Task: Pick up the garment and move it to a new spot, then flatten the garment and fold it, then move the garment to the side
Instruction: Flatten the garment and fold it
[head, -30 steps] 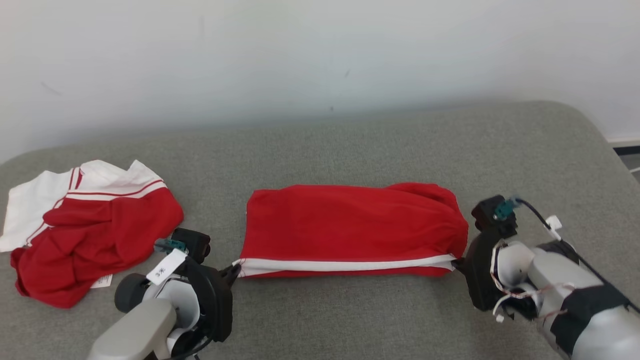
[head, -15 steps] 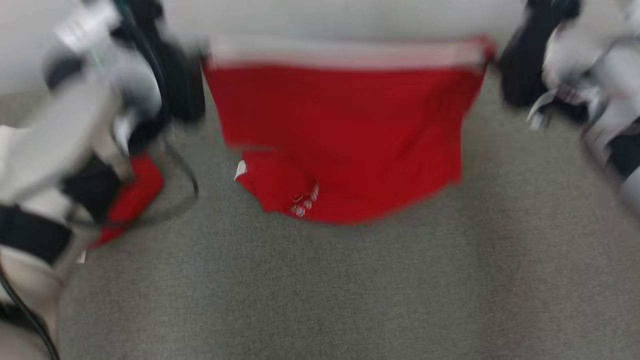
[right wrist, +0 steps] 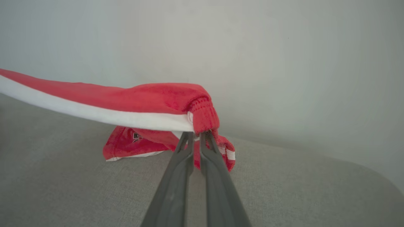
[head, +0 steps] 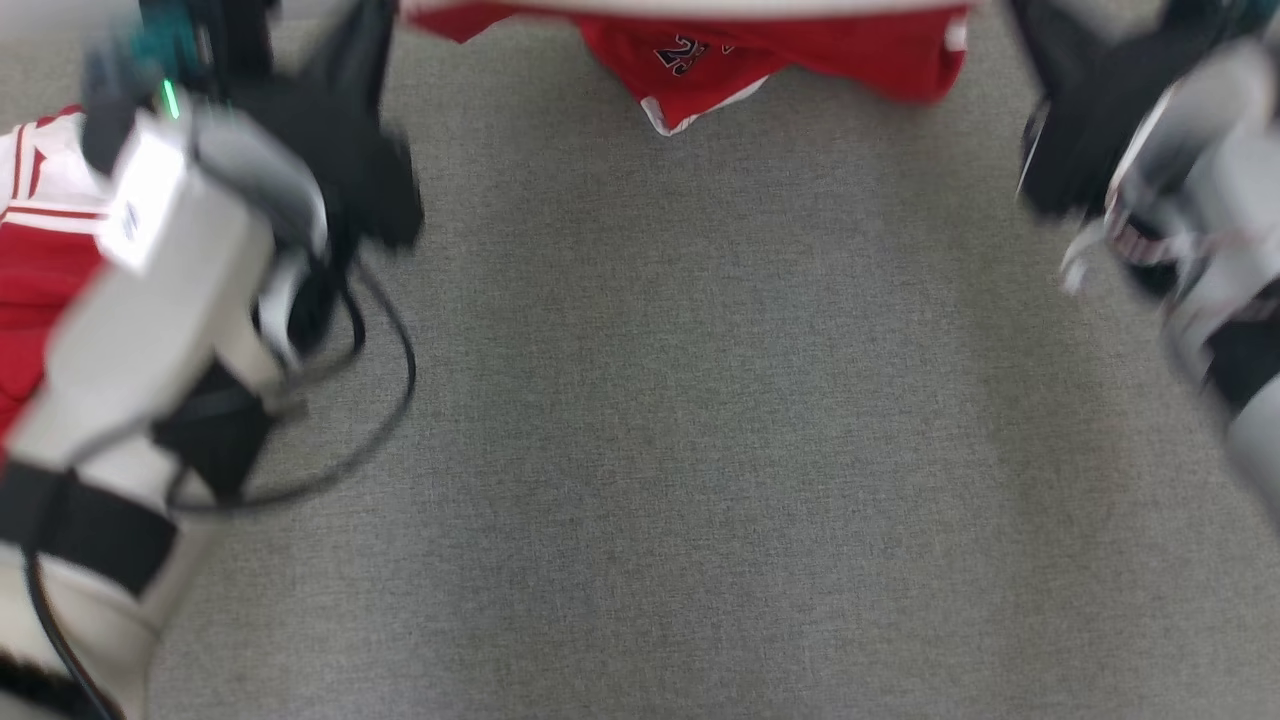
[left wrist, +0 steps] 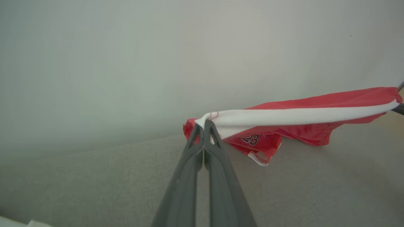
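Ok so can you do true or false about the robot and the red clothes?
1. The left gripper is pinching the white band of the red garment. True.
2. The right gripper is open and holds nothing. False: it is shut on the garment's other end.
3. The red garment lies flat on the grey surface. False: it is held up, stretched between the two grippers, with part of it hanging down.
4. Another red and white garment lies on the robot's left side. True.
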Controlling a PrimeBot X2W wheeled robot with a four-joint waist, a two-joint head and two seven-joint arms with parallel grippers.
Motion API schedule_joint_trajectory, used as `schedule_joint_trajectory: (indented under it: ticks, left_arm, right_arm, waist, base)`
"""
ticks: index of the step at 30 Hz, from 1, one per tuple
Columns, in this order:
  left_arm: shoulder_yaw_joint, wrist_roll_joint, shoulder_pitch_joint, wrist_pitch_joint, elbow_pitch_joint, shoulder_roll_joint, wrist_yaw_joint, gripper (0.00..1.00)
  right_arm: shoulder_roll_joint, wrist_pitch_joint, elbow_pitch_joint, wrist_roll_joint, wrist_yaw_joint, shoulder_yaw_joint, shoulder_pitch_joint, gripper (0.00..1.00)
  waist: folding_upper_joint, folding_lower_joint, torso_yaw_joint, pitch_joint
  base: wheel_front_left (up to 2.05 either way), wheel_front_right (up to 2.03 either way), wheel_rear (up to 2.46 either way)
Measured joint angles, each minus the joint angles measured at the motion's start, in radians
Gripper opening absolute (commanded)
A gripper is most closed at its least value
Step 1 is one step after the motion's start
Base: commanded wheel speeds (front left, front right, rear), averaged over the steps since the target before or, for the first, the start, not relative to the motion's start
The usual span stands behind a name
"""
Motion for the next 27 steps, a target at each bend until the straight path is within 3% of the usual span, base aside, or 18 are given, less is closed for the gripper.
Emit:
schedule_joint_trajectory:
  ticks: [6,14,21,27]
  left_arm:
    - [-0.017,-0.076,0.300,-0.043,0.008,0.004,-0.026,0.00]
    - [-0.036,-0.100,0.509,-0.093,-0.038,0.006,-0.025,0.00]
    - [-0.090,-0.068,0.622,-0.097,-0.048,0.017,0.051,0.00]
    - [-0.090,-0.079,0.726,-0.098,-0.097,0.021,0.074,0.00]
  right_arm:
    - [0.013,-0.044,0.031,0.039,0.010,0.052,0.258,0.00]
    - [-0.005,-0.066,-0.010,0.088,0.013,0.105,0.428,0.00]
    - [-0.017,-0.020,-0.025,0.095,0.013,0.162,0.518,0.00]
    - [-0.025,0.018,-0.043,0.121,0.013,0.171,0.616,0.00]
  waist:
    - [-0.0001,-0.0004,0.010,-0.035]
    - [-0.0002,-0.0006,0.006,-0.135]
    - [-0.0003,-0.0007,0.002,-0.249]
    - [-0.0004,-0.0008,0.001,-0.318]
  base:
    - [0.00,0.00,0.00]
    - [0.00,0.00,0.00]
    - [0.00,0.00,0.00]
    - [0.00,0.00,0.00]
